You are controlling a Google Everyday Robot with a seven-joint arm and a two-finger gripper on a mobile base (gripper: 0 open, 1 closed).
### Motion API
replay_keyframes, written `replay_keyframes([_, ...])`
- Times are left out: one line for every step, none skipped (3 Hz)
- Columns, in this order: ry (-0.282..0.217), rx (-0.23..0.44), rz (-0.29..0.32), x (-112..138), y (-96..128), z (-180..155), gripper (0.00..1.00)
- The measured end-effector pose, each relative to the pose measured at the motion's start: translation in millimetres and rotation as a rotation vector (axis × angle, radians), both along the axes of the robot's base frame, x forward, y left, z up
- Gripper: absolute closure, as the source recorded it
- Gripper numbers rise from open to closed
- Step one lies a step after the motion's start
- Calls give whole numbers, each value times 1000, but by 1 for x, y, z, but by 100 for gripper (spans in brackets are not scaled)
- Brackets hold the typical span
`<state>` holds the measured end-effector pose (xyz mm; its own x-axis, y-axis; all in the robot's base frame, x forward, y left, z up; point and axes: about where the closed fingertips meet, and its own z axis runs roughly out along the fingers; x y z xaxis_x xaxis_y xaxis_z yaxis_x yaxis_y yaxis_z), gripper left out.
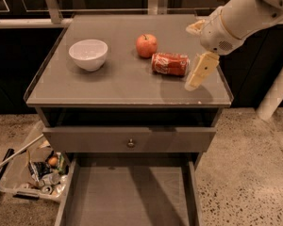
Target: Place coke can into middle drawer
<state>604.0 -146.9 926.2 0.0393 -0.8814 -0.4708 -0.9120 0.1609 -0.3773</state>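
Grey bench (108, 86) holds coke can (170, 64); end effector (196, 81) at its 3 o'clock, grip open and empty; middle drawer (127, 197) open; speckled floor (245, 173).

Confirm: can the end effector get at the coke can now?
Probably yes. The end effector hangs close beside the coke can, which lies on its side on the tabletop, with nothing between them; the apple sits off its other end.

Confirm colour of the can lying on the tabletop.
Red with white lettering, camera view. The red soda can lies beside the cream claw.
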Motion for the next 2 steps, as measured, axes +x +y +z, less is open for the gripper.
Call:
replay_keyframes([0, 0, 0, 0, 0, 0, 0])
replay_keyframes([-22, 26, 4, 12, 0, 1, 0])
